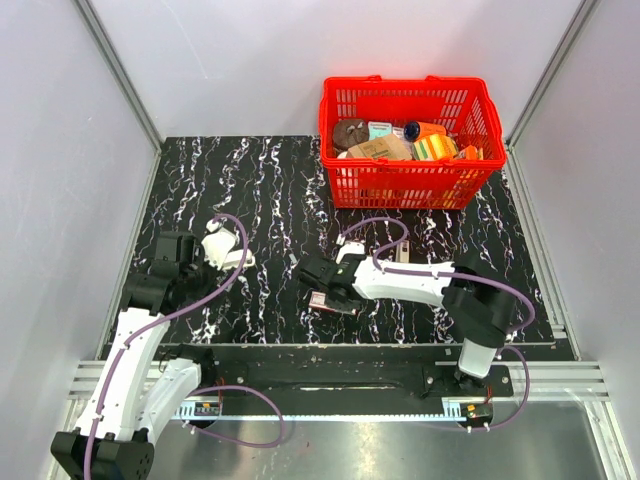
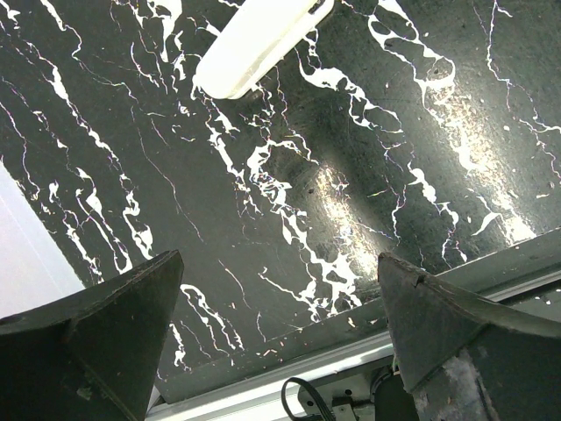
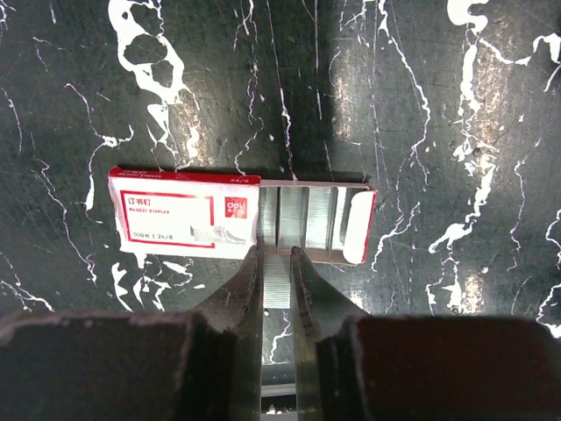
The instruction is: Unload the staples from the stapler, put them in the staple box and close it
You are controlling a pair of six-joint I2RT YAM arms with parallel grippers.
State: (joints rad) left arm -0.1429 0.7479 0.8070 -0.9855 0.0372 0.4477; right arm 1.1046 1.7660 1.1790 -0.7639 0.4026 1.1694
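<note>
The white stapler (image 1: 226,246) lies on the black marble table at the left; in the left wrist view its end (image 2: 257,39) shows at the top edge. My left gripper (image 1: 198,264) is open and empty just short of it, with the fingers (image 2: 131,307) wide apart over bare table. A red and white staple box (image 3: 188,215) lies open with its tray of staple strips slid out to the right. My right gripper (image 3: 276,256) is shut on a strip of staples (image 3: 276,282) at the box's near edge. In the top view the right gripper (image 1: 320,288) covers most of the box (image 1: 328,304).
A red plastic basket (image 1: 410,185) full of assorted items stands at the back right. The table's front rail (image 2: 289,373) runs just below my left gripper. Purple cables loop over both arms.
</note>
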